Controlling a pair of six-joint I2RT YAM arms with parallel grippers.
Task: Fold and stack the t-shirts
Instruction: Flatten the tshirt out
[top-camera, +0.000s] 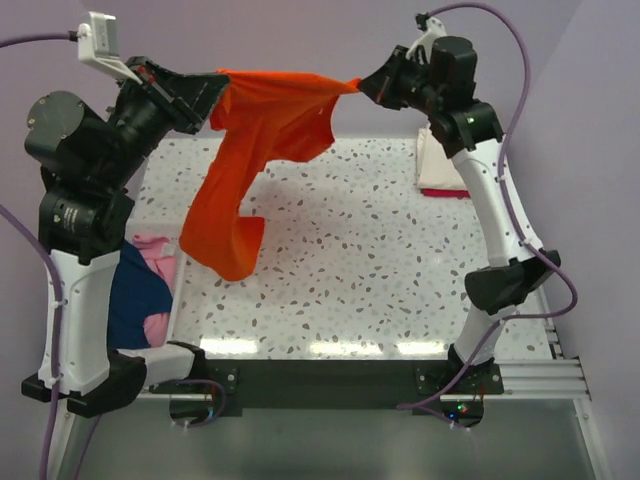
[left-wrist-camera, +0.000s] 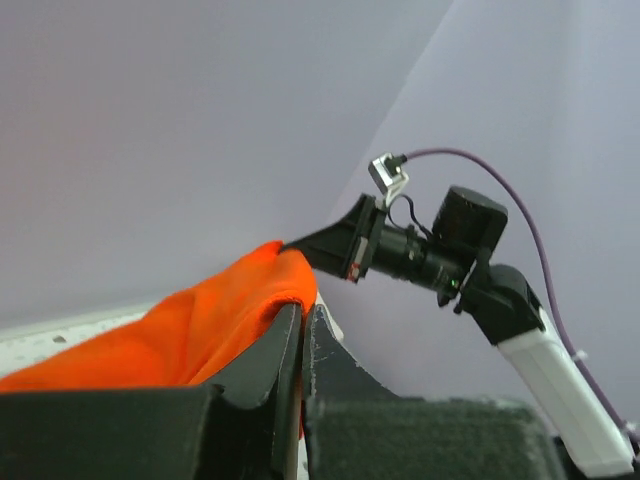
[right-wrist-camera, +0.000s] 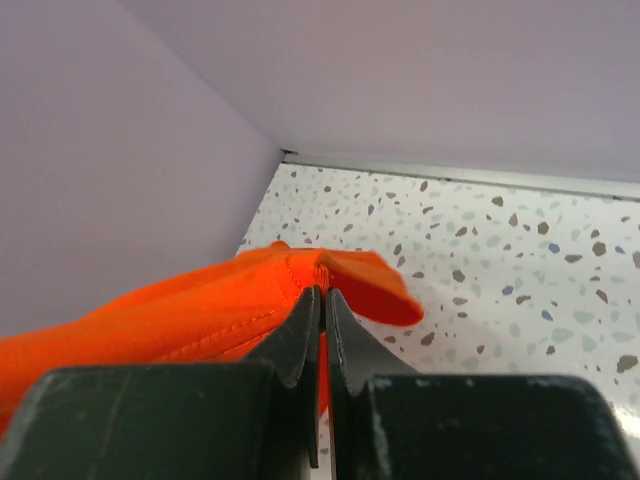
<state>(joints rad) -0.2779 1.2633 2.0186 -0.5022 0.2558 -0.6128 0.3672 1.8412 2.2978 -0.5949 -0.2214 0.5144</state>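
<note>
Left gripper (top-camera: 222, 92) and right gripper (top-camera: 362, 86), two in all, both pinch one orange t-shirt (top-camera: 275, 125) aloft.

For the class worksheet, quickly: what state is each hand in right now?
Left hand: closed, holding the orange t-shirt.
Right hand: closed, holding the same shirt at its other end.

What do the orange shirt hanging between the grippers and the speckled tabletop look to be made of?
The bright orange t-shirt looks like soft matte knit cloth, perhaps cotton: it sags in folds, with a stitched hem in the right wrist view. The speckled white tabletop looks like terrazzo-pattern stone or laminate, smooth and glossy: lamps reflect along its near edge.
</note>
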